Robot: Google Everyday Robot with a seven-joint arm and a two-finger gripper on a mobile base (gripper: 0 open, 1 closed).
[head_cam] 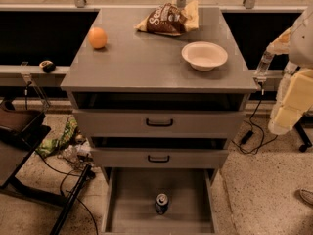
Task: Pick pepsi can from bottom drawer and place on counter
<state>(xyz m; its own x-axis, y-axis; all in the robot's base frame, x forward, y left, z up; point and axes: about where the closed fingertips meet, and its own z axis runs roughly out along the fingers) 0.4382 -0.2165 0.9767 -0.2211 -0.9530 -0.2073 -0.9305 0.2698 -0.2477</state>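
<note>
You have one grey metal cabinet (159, 131) before you, and its flat grey counter (146, 62) is the widest surface in view. Below it you can count three drawers. The bottom drawer (132, 199), a deep grey tray with a plain floor, is pulled out toward you. The two upper grey drawers (122, 124) sit above it, each with one black handle (159, 123).

Your gripper (287, 109), a pale yellowish blocky piece on the white arm, hangs at the right edge of the scene. It is just off the counter's right side and above counter height, touching nothing. It is spread wide open.

On the counter you have three loose things, one of each:
- One brown and yellow crinkled snack bag (168, 18) lies at the far edge.
- One white round bowl (204, 55) sits to the right, near the bag.
- One orange fruit (98, 37) sits at the far left.

The single dark-blue pepsi can (162, 203) stands upright with its silver top up. It is about midway across the bottom drawer's floor and clear of the walls. It lies well apart from your gripper, lower down and off to its left.
</note>
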